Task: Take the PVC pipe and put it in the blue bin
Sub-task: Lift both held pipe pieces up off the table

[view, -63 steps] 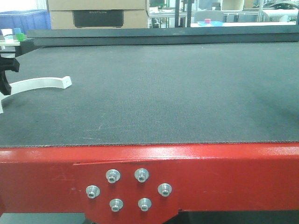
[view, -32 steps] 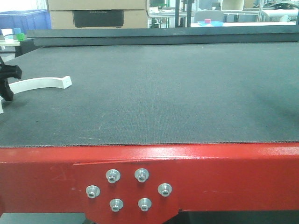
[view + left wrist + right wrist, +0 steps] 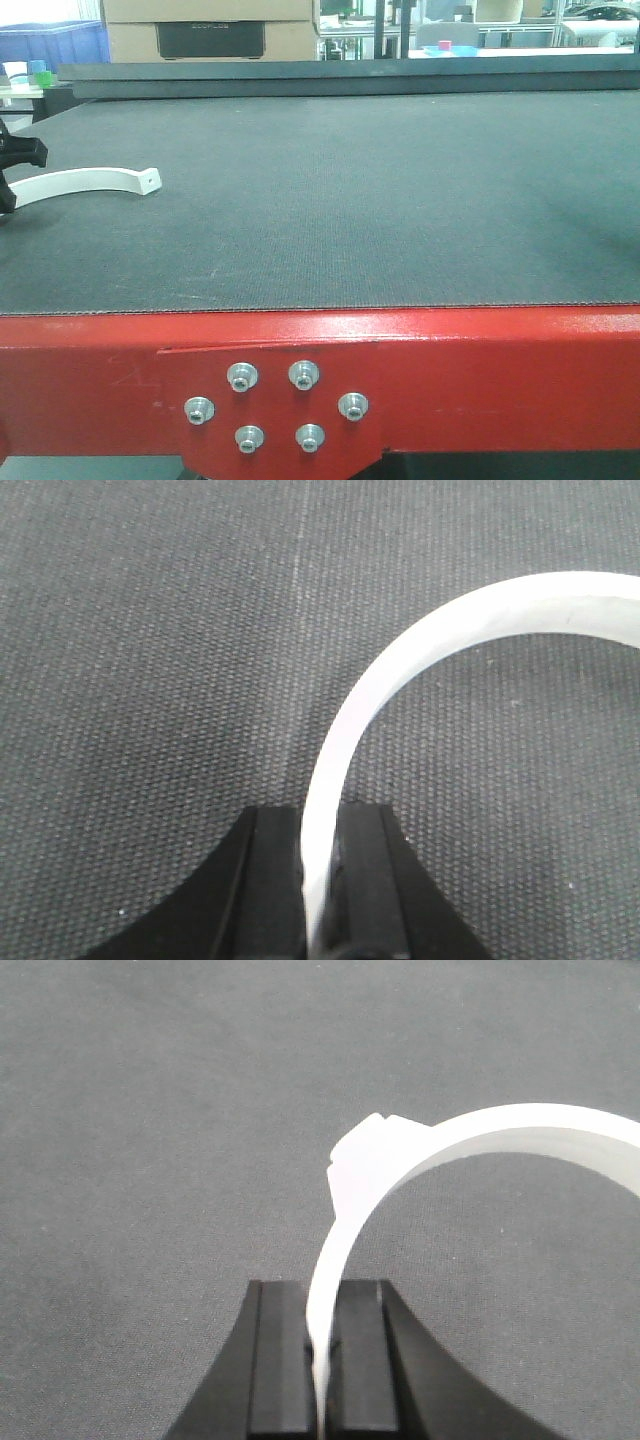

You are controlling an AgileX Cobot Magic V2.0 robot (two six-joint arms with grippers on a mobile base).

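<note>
Left gripper [image 3: 320,880] is pinched tight on the PVC pipe [image 3: 90,180], a white curved strip, right at its end. The rest arcs out over the dark mat [image 3: 380,200] by the table's left edge. Right gripper [image 3: 320,1360] is clamped shut on a white arc [image 3: 480,1130] with a small tab; I can't tell if it's the same piece. Blue bin [image 3: 55,42] sits far back left.

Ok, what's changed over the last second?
The free end of the PVC pipe has slid slightly right and toward the camera, moved by the left claw at the picture's left edge. The claw stays shut on it. The blue bin and table are as before.
</note>
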